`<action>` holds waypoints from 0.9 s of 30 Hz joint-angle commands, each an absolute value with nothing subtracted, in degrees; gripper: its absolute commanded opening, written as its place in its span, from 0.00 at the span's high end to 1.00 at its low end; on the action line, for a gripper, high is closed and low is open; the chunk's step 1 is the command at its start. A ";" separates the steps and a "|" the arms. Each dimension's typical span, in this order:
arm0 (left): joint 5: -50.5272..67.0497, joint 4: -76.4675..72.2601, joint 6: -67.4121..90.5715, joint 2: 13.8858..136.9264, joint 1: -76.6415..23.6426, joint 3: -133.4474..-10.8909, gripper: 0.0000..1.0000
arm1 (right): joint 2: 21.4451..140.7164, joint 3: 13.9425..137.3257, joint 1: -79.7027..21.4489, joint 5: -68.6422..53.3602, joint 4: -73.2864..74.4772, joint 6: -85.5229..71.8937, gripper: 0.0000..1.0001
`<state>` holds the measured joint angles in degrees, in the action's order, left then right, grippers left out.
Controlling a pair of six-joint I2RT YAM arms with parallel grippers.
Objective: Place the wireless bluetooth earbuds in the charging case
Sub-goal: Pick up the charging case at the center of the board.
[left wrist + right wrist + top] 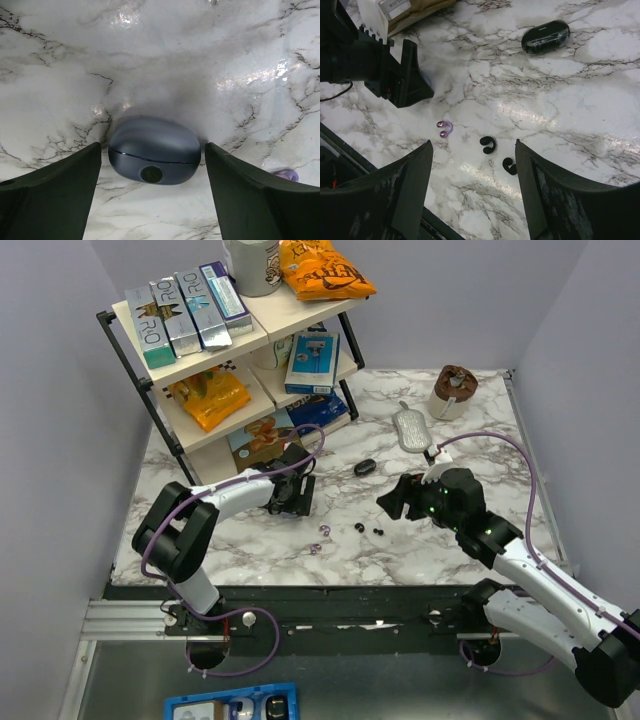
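A closed blue-grey charging case lies on the marble table, between the fingers of my open left gripper, with a gap on each side. In the top view the left gripper hides that case. A closed black case lies mid-table. Two black earbuds lie below my open right gripper, which hovers above them holding nothing. The top view shows the same pair left of the right gripper. A purple earbud lies beside them, and a second one just below it.
A three-tier shelf with boxes and snack bags stands at the back left, close behind the left gripper. A grey oblong object and a brown-topped tub sit at the back right. The table's front edge runs just below the earbuds.
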<state>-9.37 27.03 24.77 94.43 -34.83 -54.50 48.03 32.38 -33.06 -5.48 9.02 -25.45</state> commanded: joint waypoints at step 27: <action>-11.70 24.45 21.97 80.79 -40.51 -52.39 1.00 | 47.20 37.00 -33.49 -6.77 11.42 -26.37 0.25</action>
<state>-10.76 28.47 23.11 89.93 -38.22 -53.19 47.62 32.82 -33.06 -5.78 9.72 -25.54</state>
